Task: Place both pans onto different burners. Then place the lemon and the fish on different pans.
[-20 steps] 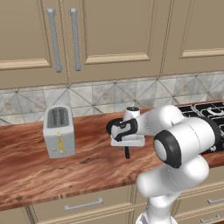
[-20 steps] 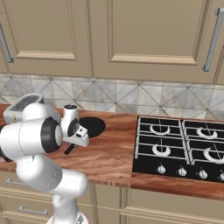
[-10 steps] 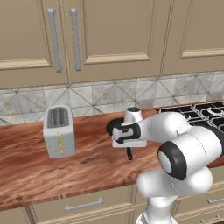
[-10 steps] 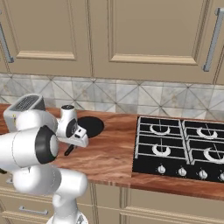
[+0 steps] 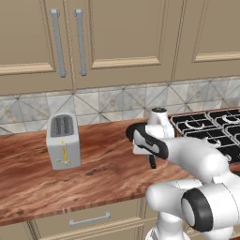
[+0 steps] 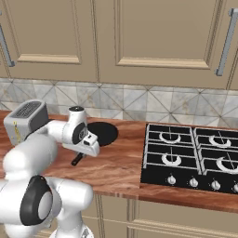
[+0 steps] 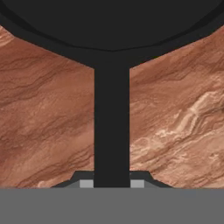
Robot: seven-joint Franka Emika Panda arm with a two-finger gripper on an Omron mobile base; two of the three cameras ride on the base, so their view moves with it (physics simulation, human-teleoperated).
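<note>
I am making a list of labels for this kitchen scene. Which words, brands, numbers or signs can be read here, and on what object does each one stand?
None can be read.
Toaster: a small yellow mark on its front, too small to read.
Hob: plain knobs, no markings visible.

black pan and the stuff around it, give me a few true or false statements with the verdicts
1. The black pan sits on a burner. False: it lies on the wooden counter, left of the hob.
2. The jaws are shut on the pan's handle. True.
3. A toaster stands on the counter. True.
4. A lemon lies in the pan. False: the part of the pan in view holds nothing.
5. All four burners are bare. True.
</note>
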